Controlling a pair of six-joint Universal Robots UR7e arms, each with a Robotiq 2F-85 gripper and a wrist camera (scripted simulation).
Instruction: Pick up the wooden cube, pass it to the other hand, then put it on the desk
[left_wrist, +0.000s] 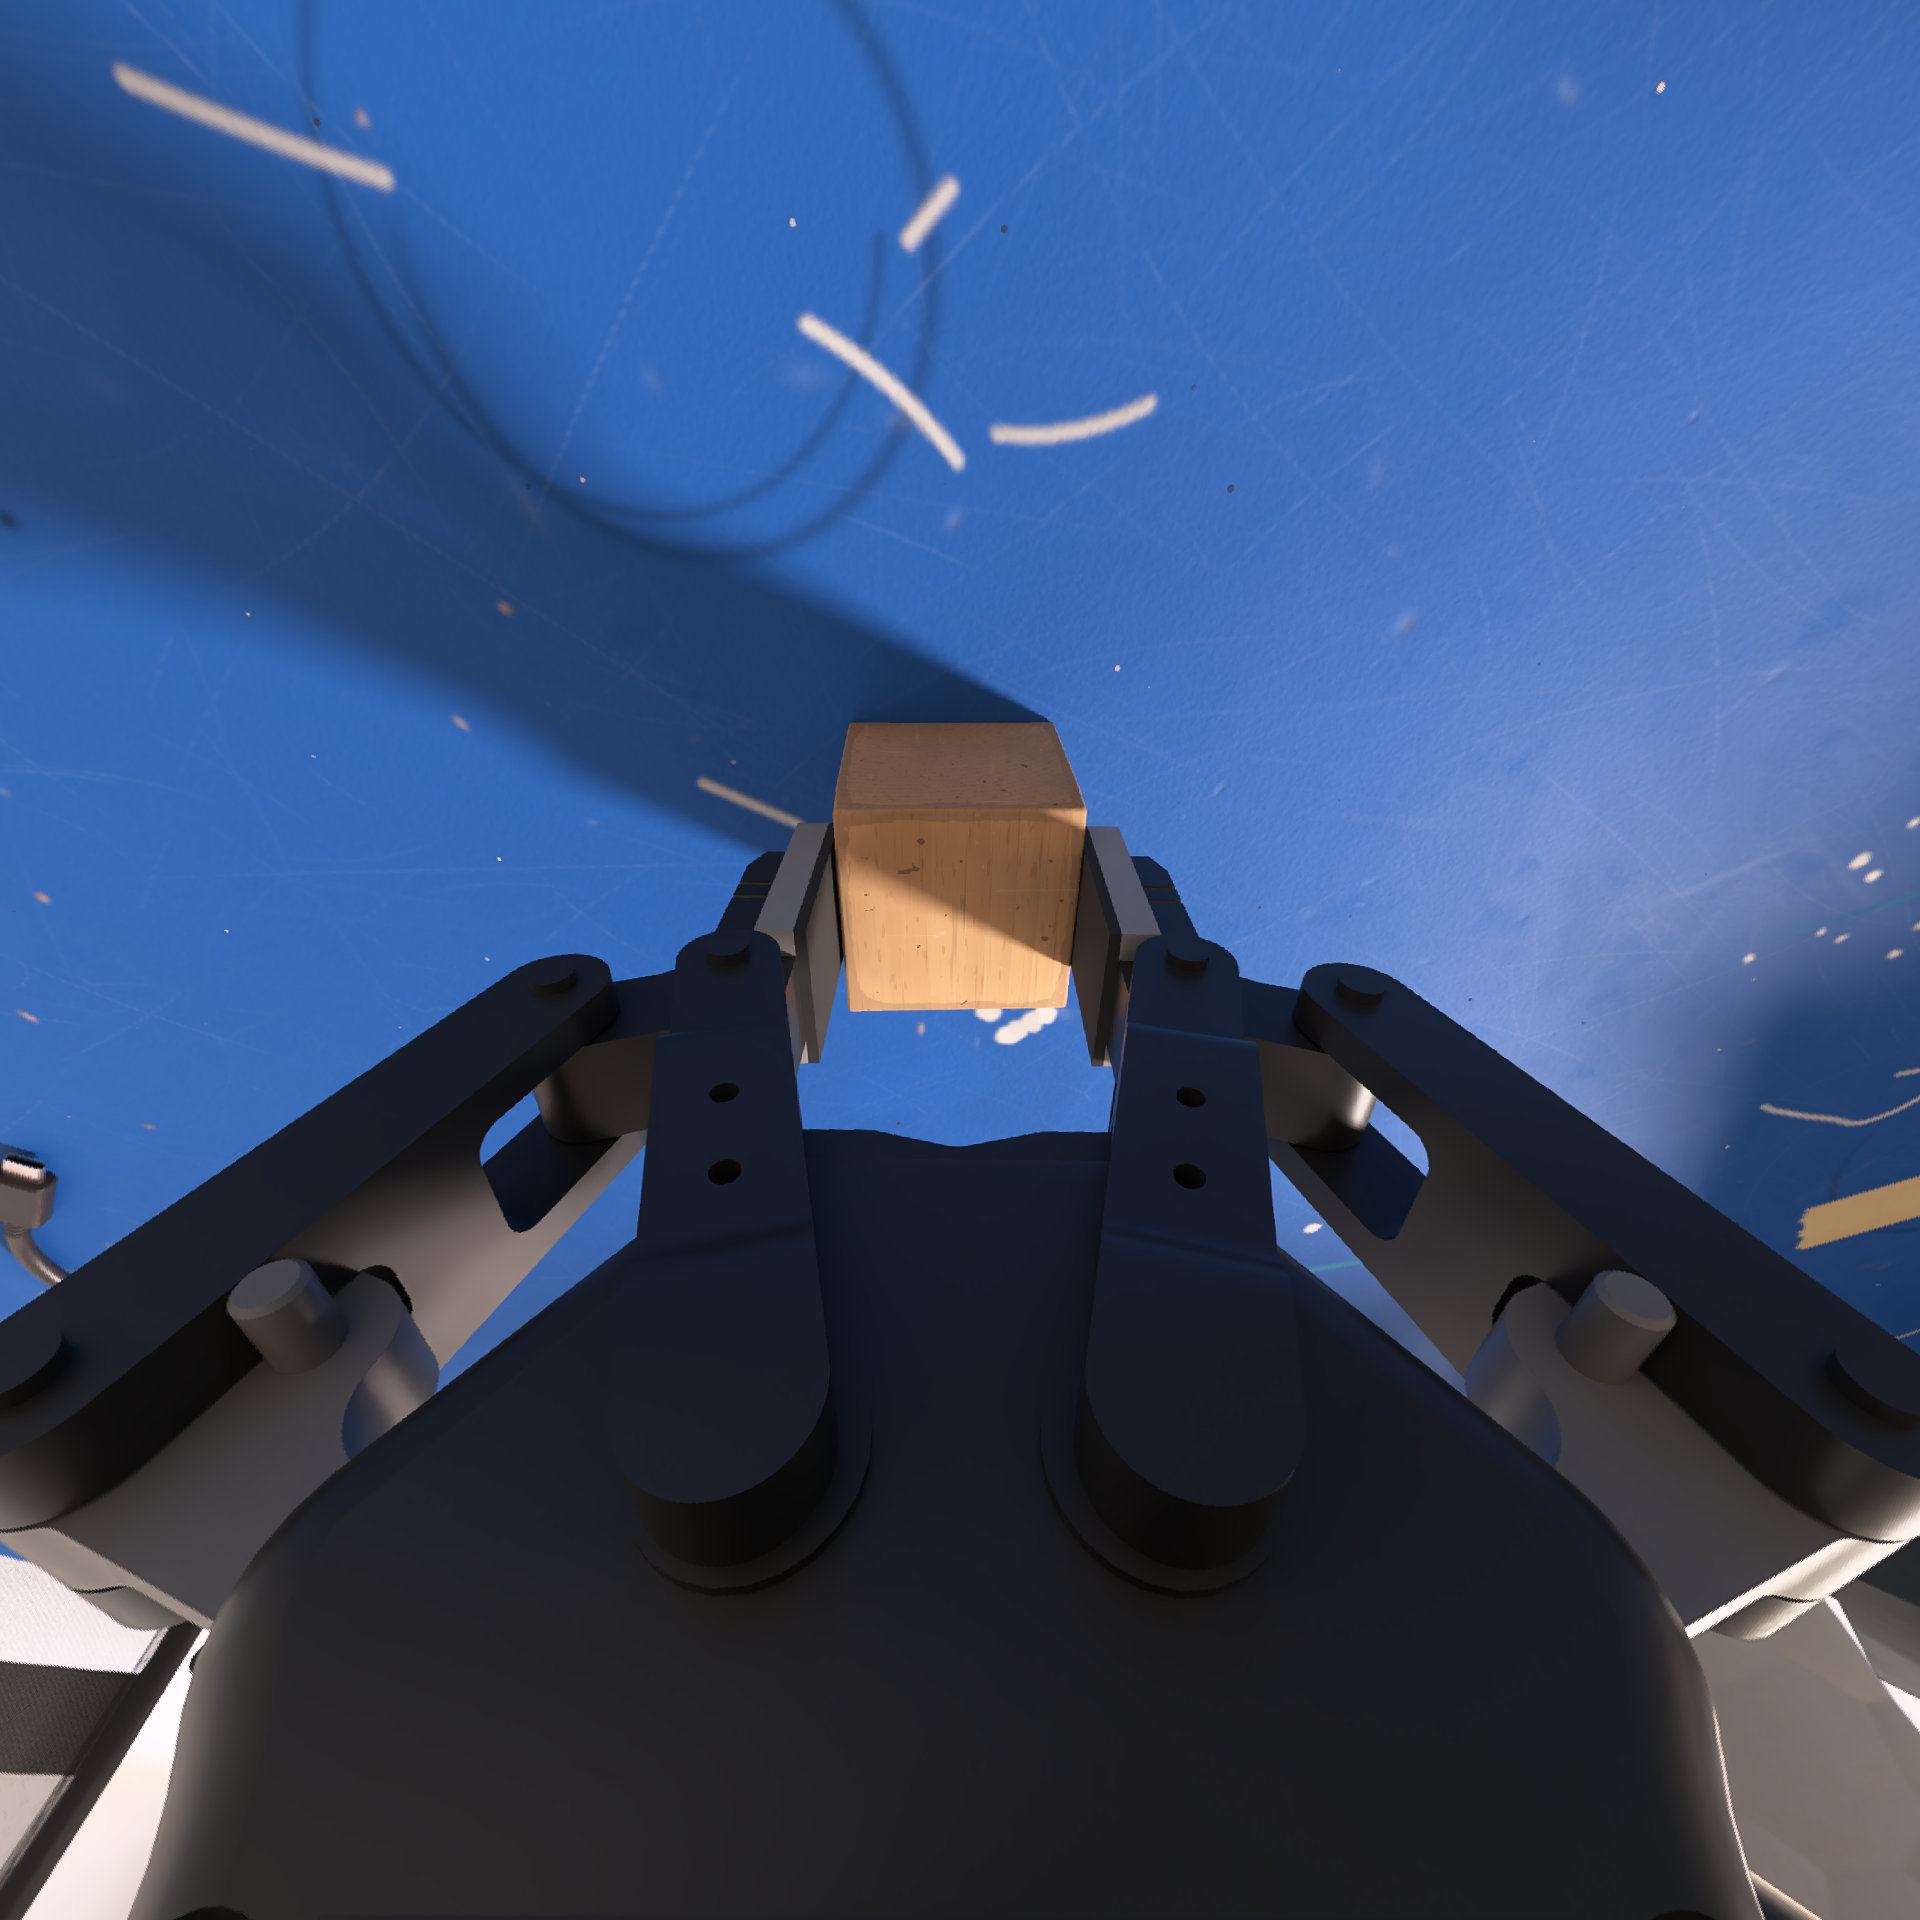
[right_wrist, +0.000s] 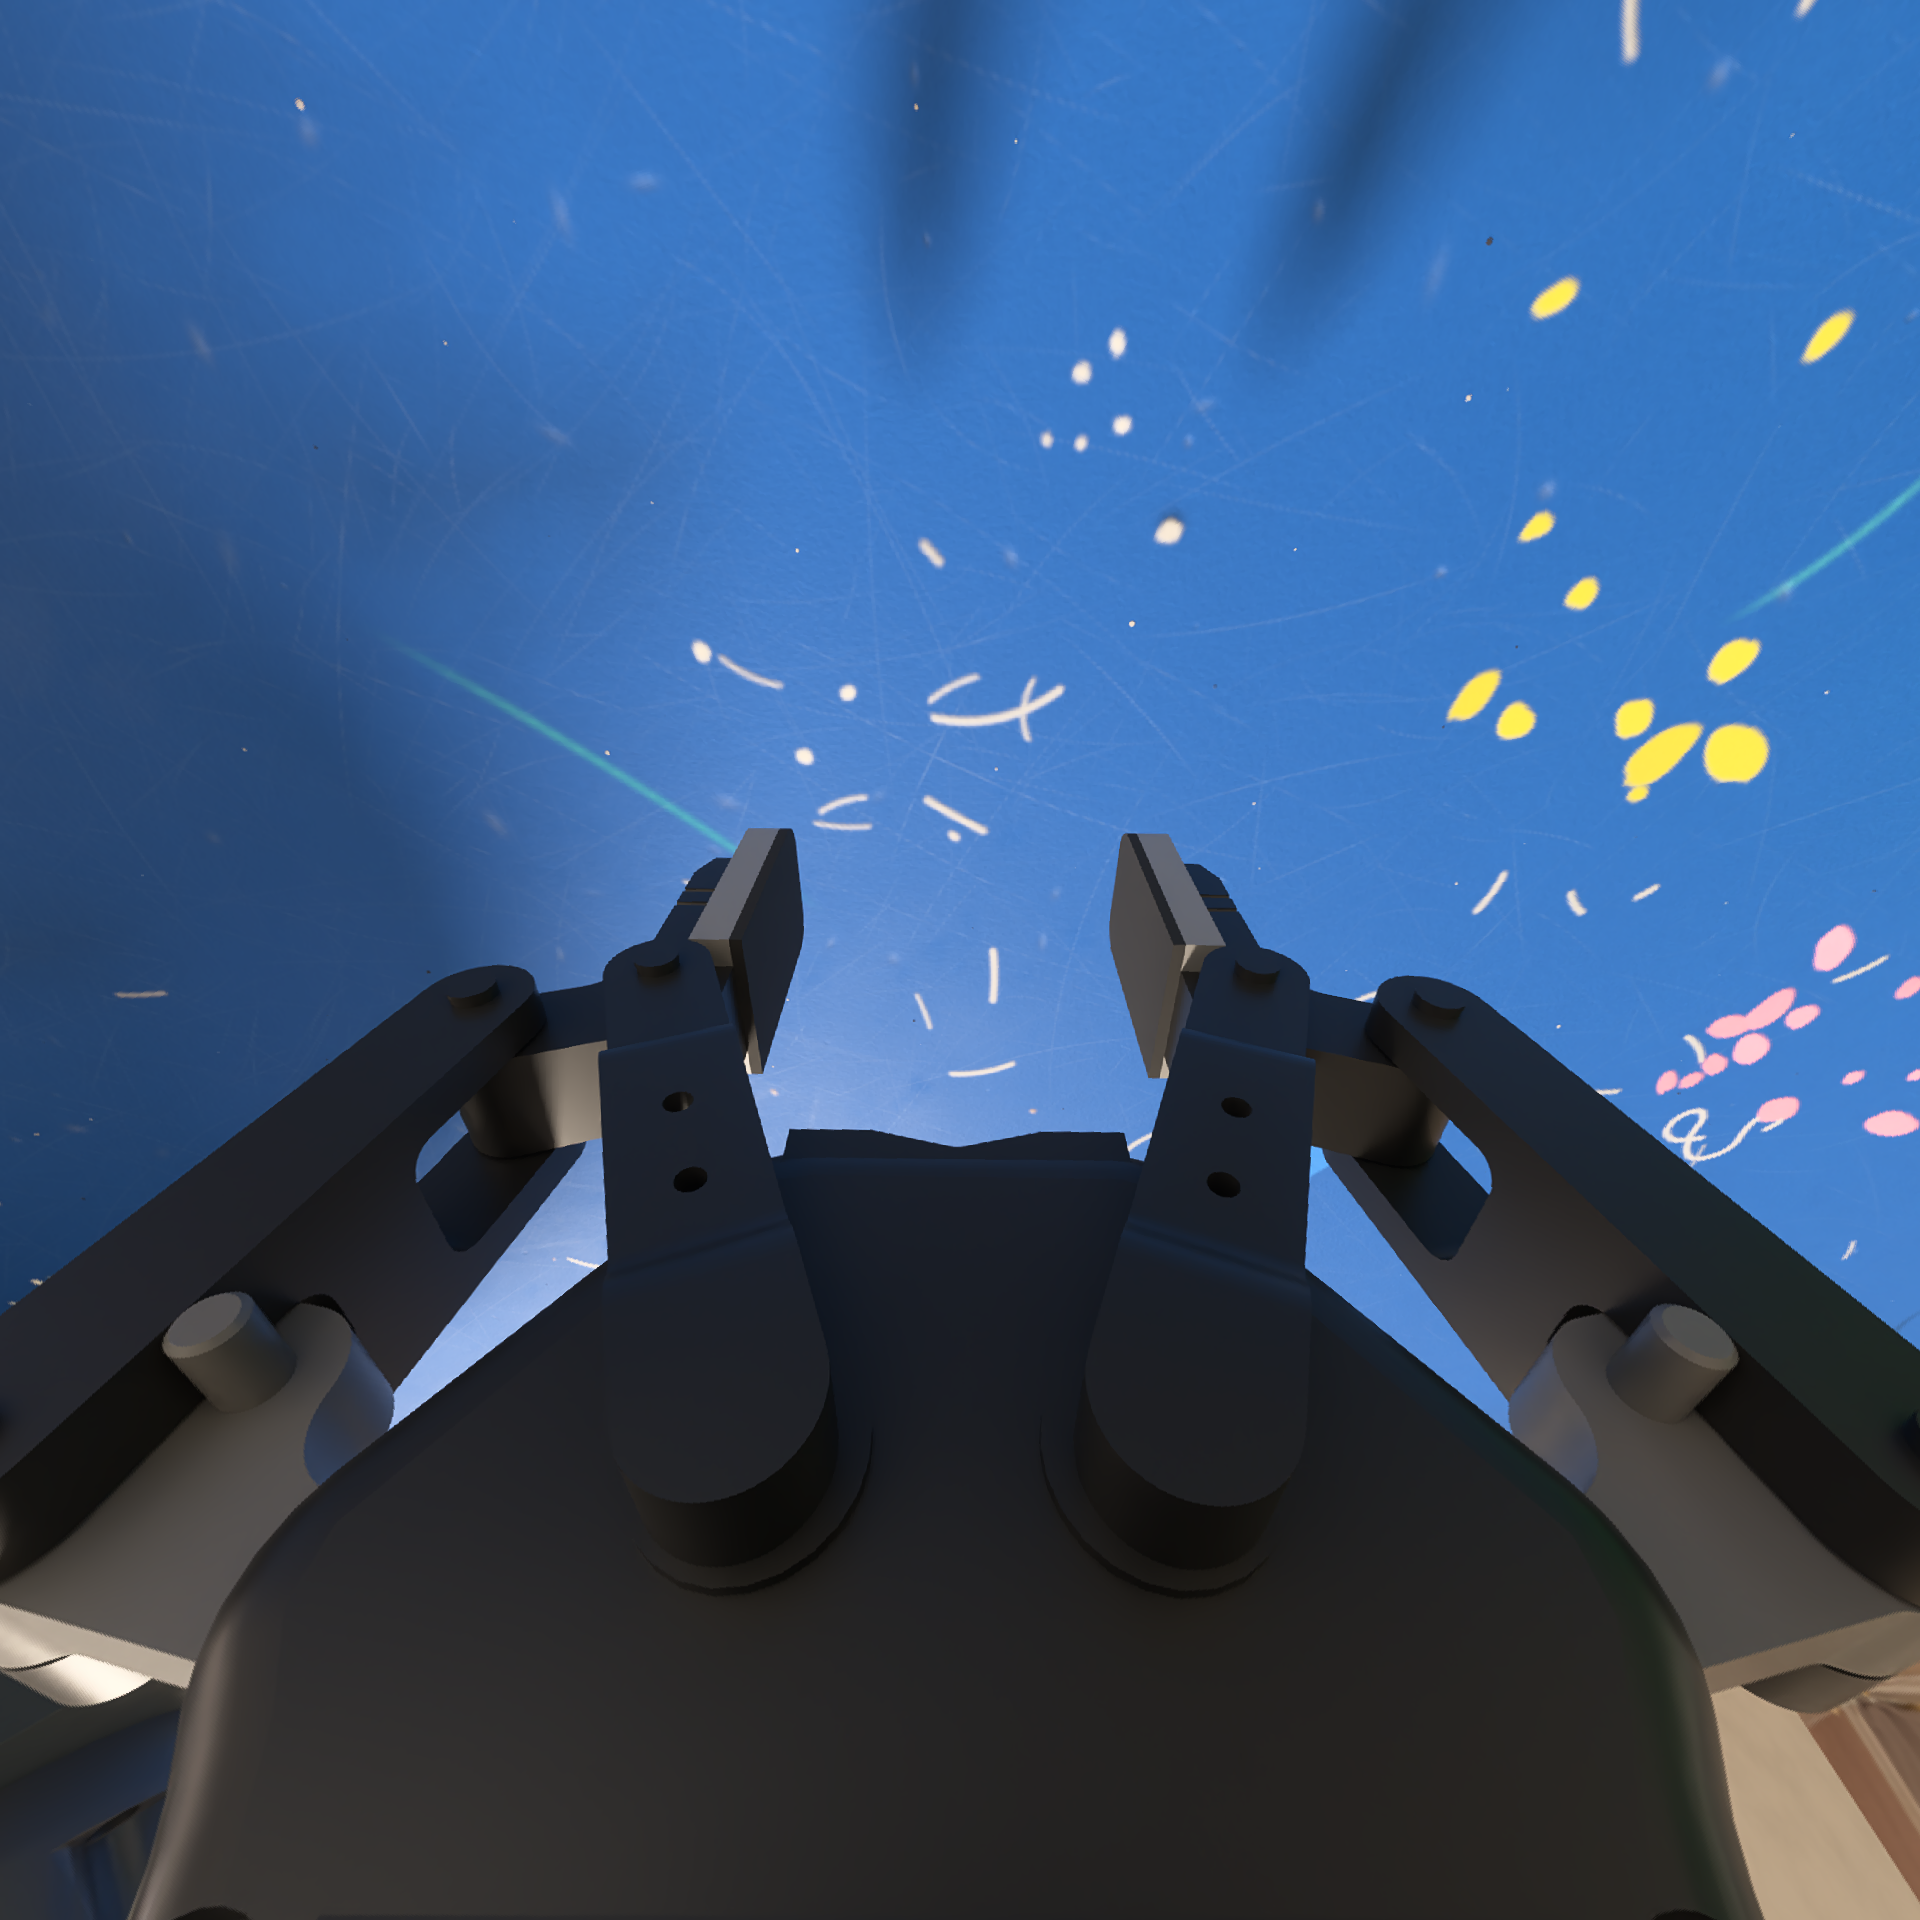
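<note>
The wooden cube (left_wrist: 958, 883) is a light tan block with visible grain. In the left wrist view it sits between the two pads of my left gripper (left_wrist: 958, 914), which is shut on its two side faces. Blue desk shows under the cube's lower edge, so it hangs above the blue desk (left_wrist: 1455, 520). In the right wrist view my right gripper (right_wrist: 956, 935) is open and empty over the blue desk (right_wrist: 416, 416). The cube does not show in the right wrist view.
The desk top is scratched blue with white paint strokes (left_wrist: 883, 384), yellow blobs (right_wrist: 1662, 748) and pink blobs (right_wrist: 1766, 1018). A tan strip (left_wrist: 1860, 1210) lies at the right edge of the left wrist view. A metal connector (left_wrist: 26, 1184) shows at its left edge.
</note>
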